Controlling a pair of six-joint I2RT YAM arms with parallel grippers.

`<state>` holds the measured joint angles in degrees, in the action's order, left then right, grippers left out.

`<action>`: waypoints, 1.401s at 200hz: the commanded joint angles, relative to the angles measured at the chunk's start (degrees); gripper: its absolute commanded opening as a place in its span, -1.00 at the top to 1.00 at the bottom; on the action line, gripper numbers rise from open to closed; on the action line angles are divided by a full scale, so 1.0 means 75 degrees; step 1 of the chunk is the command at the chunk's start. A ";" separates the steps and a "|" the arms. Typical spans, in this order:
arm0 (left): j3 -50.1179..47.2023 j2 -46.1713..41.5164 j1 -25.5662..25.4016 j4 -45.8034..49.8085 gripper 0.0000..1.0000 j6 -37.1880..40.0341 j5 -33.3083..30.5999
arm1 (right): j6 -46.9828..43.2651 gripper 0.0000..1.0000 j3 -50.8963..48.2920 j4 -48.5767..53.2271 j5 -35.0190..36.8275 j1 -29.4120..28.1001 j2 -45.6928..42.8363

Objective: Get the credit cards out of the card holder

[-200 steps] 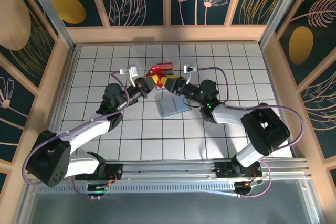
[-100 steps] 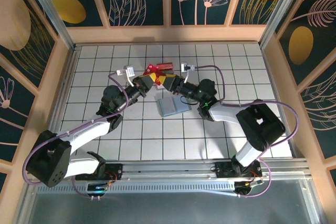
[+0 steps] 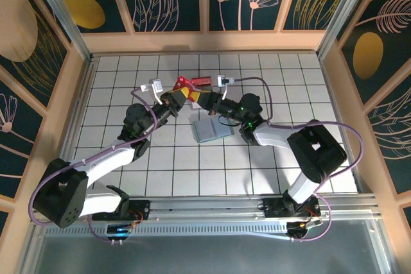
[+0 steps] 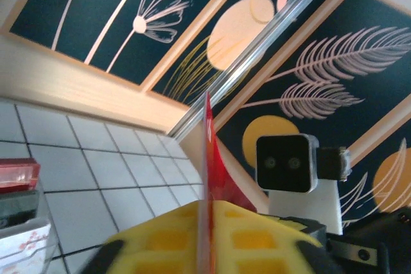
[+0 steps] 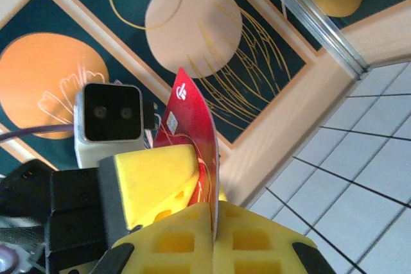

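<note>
Above the far-middle part of the white tiled surface (image 3: 282,75), I am holding a thin red plastic credit card (image 5: 192,126) upright between both arms. The left end effector (image 4: 205,222) and the right end effector (image 5: 213,219) are each clamping it. The pale blue-grey bifold card holder (image 3: 210,130) is lying flat just nearer the centre. I am judging that one side should let go fully before the other draws away, so the card is not bending.

The surface (image 3: 137,172) is white tile ruled with dark grid lines, framed by a pale wooden rim (image 3: 205,42). The grey-blue card holder (image 3: 210,130) lies flat near its middle, skewed a little against the grid. Farther back, apart from the holder, a row of small red, dark and white packs lies on the tiles.
</note>
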<state>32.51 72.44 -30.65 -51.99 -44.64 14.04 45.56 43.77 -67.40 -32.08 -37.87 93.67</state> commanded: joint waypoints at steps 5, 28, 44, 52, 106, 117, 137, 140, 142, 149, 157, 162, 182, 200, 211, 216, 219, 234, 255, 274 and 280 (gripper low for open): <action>0.0672 -0.0456 -0.0038 0.1477 0.46 0.1310 -0.0174 | -0.1106 1.00 0.0251 0.1561 -0.0048 0.0133 -0.0750; 0.1252 -0.0835 0.0004 0.2872 -0.27 0.2713 -0.0383 | -0.2282 1.00 0.0550 0.3641 -0.0051 0.0363 -0.1298; 0.1826 -0.0888 0.0021 0.3949 -0.68 0.3679 -0.0314 | -0.3354 1.00 0.0949 0.5267 0.0086 0.0382 -0.1562; 0.2106 -0.0871 0.0043 0.4427 -0.84 0.4135 -0.0317 | -0.3858 1.00 0.1170 0.5947 0.0148 0.0379 -0.1630; 0.4140 -0.0052 0.0140 0.7185 -0.98 0.6653 0.0621 | -0.5952 1.00 0.1926 0.8592 0.0155 0.0488 -0.2115; 0.4412 0.0122 0.0249 0.7545 -0.98 0.7107 0.1037 | -0.6147 1.00 0.1919 0.8785 0.0028 0.0591 -0.2226; 0.4819 0.0386 0.0417 0.8205 -0.92 0.8051 0.1826 | -0.6421 1.00 0.1922 0.9122 -0.0376 0.0825 -0.2413; 0.4885 0.0434 0.0425 0.8317 -0.92 0.8200 0.1924 | -0.6467 1.00 0.1929 0.9164 -0.0406 0.0824 -0.2441; 0.4928 0.0464 0.0429 0.8379 -0.91 0.8290 0.1989 | -0.6489 1.00 0.1933 0.9198 -0.0439 0.0820 -0.2459; 0.5058 0.0545 0.0442 0.8592 -0.90 0.8603 0.2144 | -0.6593 1.00 0.1923 0.9312 -0.0521 0.0826 -0.2522; 0.5203 0.0627 0.0442 0.8843 -0.89 0.8957 0.2271 | -0.6705 1.00 0.1911 0.9410 -0.0609 0.0824 -0.2586; 0.5277 0.0678 0.0443 0.8996 -0.87 0.9178 0.2376 | -0.6776 1.00 0.1902 0.9482 -0.0648 0.0820 -0.2625; 0.5469 0.0871 0.0443 0.9474 -0.76 0.9925 0.2912 | -0.6966 1.00 0.1899 0.9665 -0.0887 0.1041 -0.2714; 0.5605 0.1076 0.0443 0.9656 -0.70 1.0269 0.3202 | -0.7063 1.00 0.1941 0.9766 -0.1185 0.1042 -0.2717; 0.5730 0.1215 0.0449 0.9869 -0.52 1.0518 0.3340 | -0.7103 1.00 0.1980 0.9820 -0.1270 0.1040 -0.2704; 0.5794 0.1300 0.0443 1.0001 -0.46 1.0650 0.3426 | -0.7123 1.00 0.1998 0.9834 -0.1288 0.1041 -0.2693; 0.5842 0.1343 0.0441 1.0084 -0.44 1.0726 0.3485 | -0.7134 1.00 0.2003 0.9848 -0.1306 0.1041 -0.2692; 0.6024 0.1554 0.0443 1.0445 -0.40 1.1057 0.3699 | -0.7196 1.00 0.2074 0.9923 -0.1431 0.1041 -0.2649; 0.6257 0.1835 0.0443 1.0841 -0.38 1.1386 0.3848 | -0.7320 1.00 0.2179 1.0078 -0.1535 0.1040 -0.2578; 0.6582 0.2127 0.0442 1.1382 -0.20 1.1717 0.4005 | -0.7393 1.00 0.2245 1.0153 -0.1477 0.1041 -0.2520; 0.6667 0.2200 0.0437 1.1503 -0.19 1.1783 0.4058 | -0.7420 1.00 0.2279 1.0170 -0.1477 0.1038 -0.2495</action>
<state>78.85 86.85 -27.53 27.40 37.65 39.92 -7.90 58.65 7.53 -41.71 -30.24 74.41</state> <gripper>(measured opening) 0.609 0.048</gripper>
